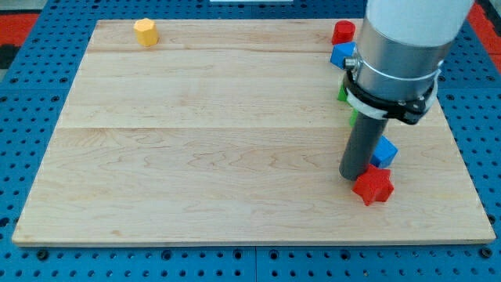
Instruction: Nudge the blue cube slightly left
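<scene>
A blue cube (384, 151) sits at the view's right on the wooden board (196, 141), partly hidden behind my rod. My tip (351, 176) rests on the board just left of the blue cube and touches or nearly touches a red star-shaped block (373, 186) to its lower right. A second blue block (341, 55) lies near the view's top right, partly hidden by the arm.
A red block (343, 32) sits at the top right edge. Green blocks (343, 94) show in slivers behind the arm. A yellow block (145, 32) sits at the top left. The board lies on a blue perforated table (31, 94).
</scene>
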